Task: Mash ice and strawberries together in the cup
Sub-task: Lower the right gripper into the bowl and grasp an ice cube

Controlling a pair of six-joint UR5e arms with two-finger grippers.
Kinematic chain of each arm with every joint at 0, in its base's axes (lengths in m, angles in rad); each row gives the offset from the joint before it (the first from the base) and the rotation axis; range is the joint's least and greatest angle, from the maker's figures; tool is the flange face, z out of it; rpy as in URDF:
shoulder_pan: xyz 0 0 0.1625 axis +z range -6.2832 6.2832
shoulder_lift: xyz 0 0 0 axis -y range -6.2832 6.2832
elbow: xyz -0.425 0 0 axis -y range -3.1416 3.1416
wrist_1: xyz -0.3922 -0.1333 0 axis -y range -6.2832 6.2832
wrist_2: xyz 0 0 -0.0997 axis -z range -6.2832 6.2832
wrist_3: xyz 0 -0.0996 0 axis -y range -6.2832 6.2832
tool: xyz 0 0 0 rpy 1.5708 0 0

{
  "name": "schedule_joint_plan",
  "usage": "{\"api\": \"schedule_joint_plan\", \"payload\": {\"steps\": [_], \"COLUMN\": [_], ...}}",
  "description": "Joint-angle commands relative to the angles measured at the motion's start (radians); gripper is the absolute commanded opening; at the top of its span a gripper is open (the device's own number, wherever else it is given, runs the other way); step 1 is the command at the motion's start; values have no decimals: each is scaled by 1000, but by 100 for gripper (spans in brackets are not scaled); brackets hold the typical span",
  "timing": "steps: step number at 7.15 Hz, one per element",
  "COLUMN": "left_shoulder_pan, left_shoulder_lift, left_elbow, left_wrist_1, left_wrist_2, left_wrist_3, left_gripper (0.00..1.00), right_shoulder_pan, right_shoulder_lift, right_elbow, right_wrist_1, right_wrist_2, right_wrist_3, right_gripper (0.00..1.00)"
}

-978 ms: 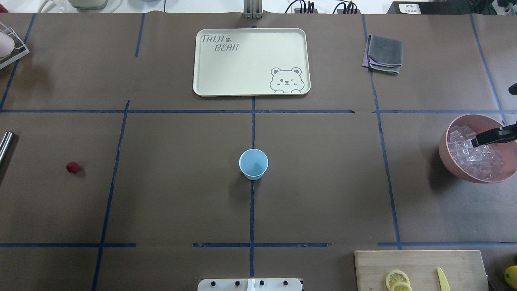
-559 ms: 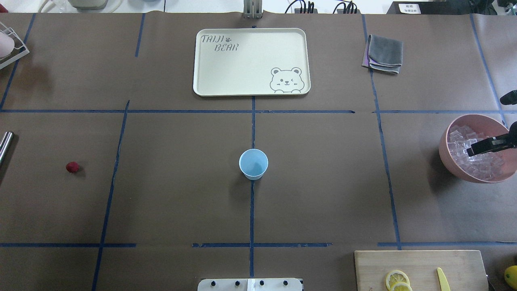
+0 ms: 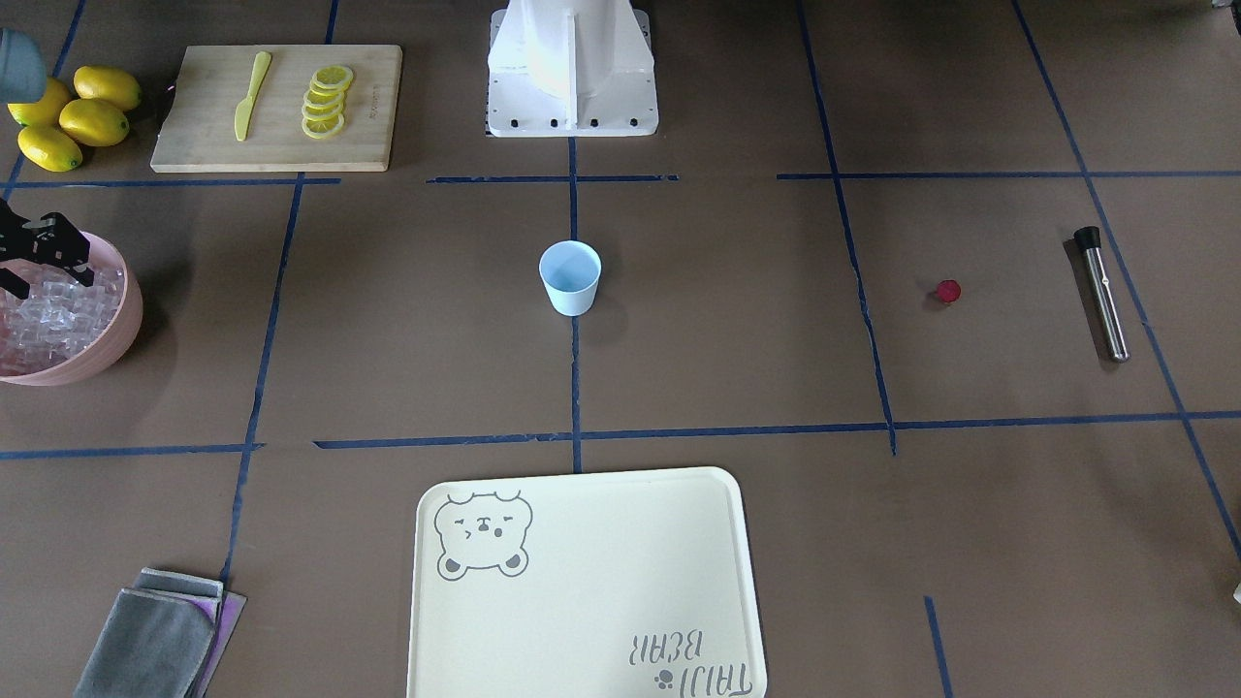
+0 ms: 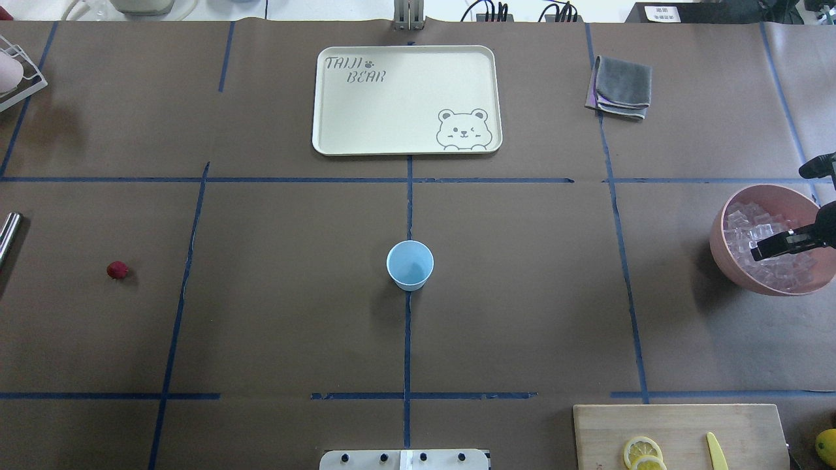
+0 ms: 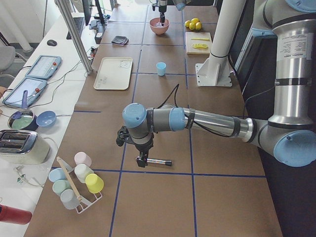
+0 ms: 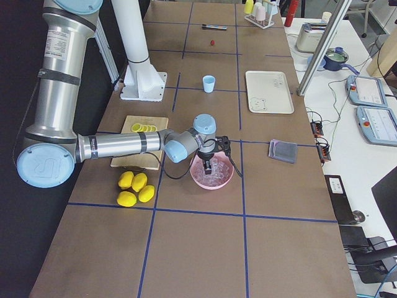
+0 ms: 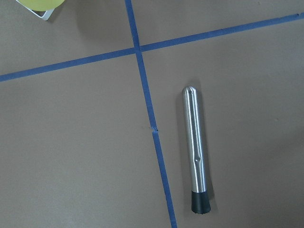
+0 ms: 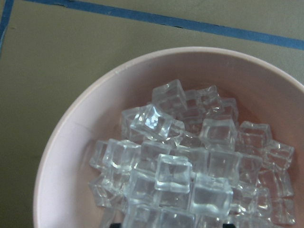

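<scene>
The pale-blue cup stands upright and empty at the table's centre, also in the front-facing view. The dark-red strawberry lies alone far left of it. The ice is piled in a pink bowl at the right edge. My right gripper hangs open just above the ice, holding nothing. My left gripper shows only in the exterior left view, above a steel muddler. I cannot tell whether it is open or shut.
A cream bear tray lies beyond the cup. A grey cloth is at the back right. A cutting board with lemon slices and a yellow knife sits front right, whole lemons beside it. A cup rack stands past the muddler.
My right gripper has shifted over the bowl toward the robot's side and slightly toward the table's centre. The cup and strawberry have not moved.
</scene>
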Motion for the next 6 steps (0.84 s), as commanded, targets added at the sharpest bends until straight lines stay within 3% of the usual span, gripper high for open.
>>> {"api": "schedule_joint_plan", "payload": {"steps": [1,2,3,4,6], "left_shoulder_pan": [0,0,0,0,0], "left_shoulder_lift": [0,0,0,0,0], "left_elbow": [1,3,3,3,1], "left_wrist_1": [-1,-3,-3,-3,-3], "left_wrist_2": [0,0,0,0,0], "left_wrist_3": [0,0,0,0,0], "left_gripper": [100,100,100,100,100], "right_shoulder_pan": [-4,-3,-3,-3,-3], "right_shoulder_lift": [-3,-3,-2,-2,-3], "right_elbow": [-2,0,1,0,0], "right_wrist_1": [0,-2,-2,-2,-2], "right_wrist_2": [-2,-2,-2,-2,-2], "right_wrist_3": [0,0,0,0,0], "right_gripper": [68,59,58,50,20]}}
